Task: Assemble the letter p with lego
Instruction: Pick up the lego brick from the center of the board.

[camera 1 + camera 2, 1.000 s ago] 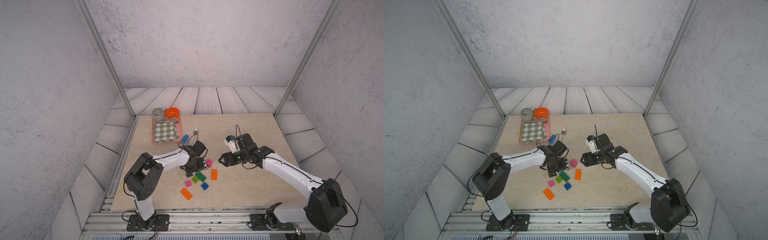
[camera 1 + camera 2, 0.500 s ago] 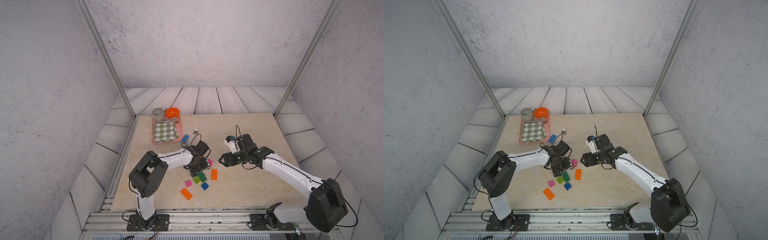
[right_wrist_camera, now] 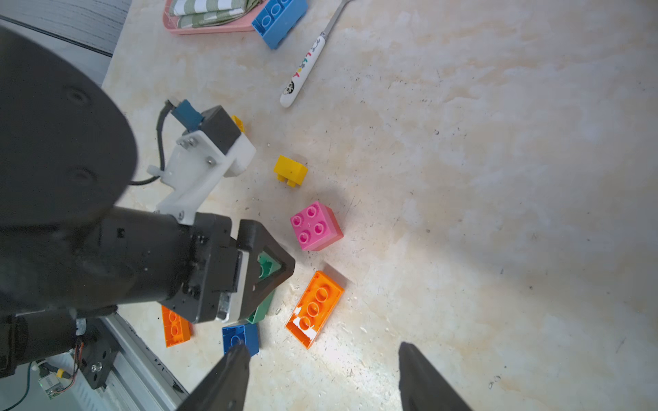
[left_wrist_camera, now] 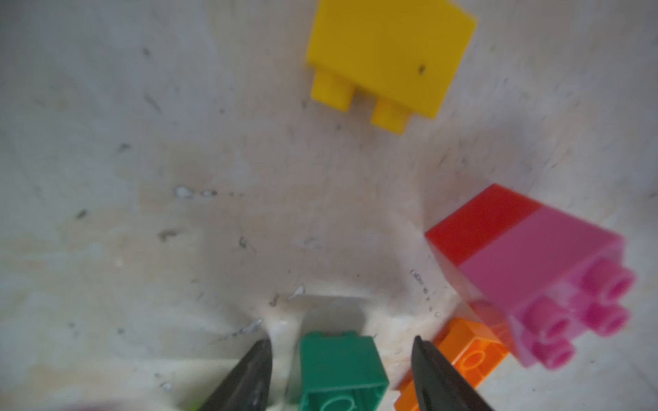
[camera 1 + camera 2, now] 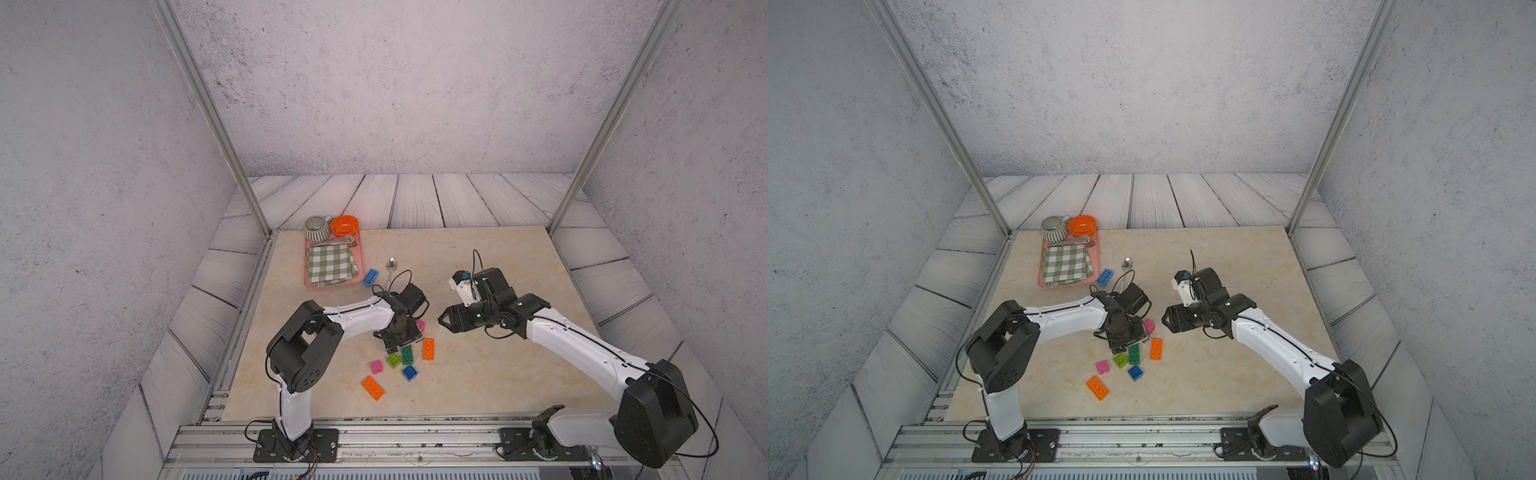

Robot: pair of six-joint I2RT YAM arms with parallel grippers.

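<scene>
Tabletop [image 5: 478, 374], marble-look, bears everything.

Left arm [image 5: 357, 316]: shoulder link sits further right than a second ago. The left gripper [image 4: 340, 347] has shifted a little to the right, toward the pink-on-red stack [image 3: 315, 226], and now points down onto the brick cluster. Jaws are narrowed but not closed. One finger stands on either side of the dark green brick [image 4: 341, 370], with a sliver of table showing on both sides, so no contact is seen.

Right arm [image 5: 573, 345]: same pose as a second ago. The right gripper [image 3: 322, 350] hovers right of the cluster, jaws moderately wide, holding nothing.

Pink tray [image 5: 309, 284], far left, carries a checked cloth [image 5: 332, 264], a striped cup [image 5: 316, 228] and an orange bowl [image 5: 345, 225]. All unmoved.

Spoon [image 3: 302, 67]: white handle with coloured lettering, too small to read. A small printed face sits at the handle end.

Lego, only the dark green and lime bricks displaced:
- Blue oblong brick [image 5: 370, 277]: just beside the tray's near right corner.
- Orange oblong brick [image 5: 428, 348]: just right of the dark green one.
- Second orange oblong brick [image 5: 372, 387]: nearest the front edge.
- Yellow brick [image 3: 290, 170]: on its side, beyond the stack.
- Lime brick [image 5: 393, 360]: just left of the dark green.
- Small blue brick [image 5: 409, 372]: just near of it.
- Pink brick [image 5: 377, 367]: left of the lime, on its side.

Only pink on red is joined.
</scene>
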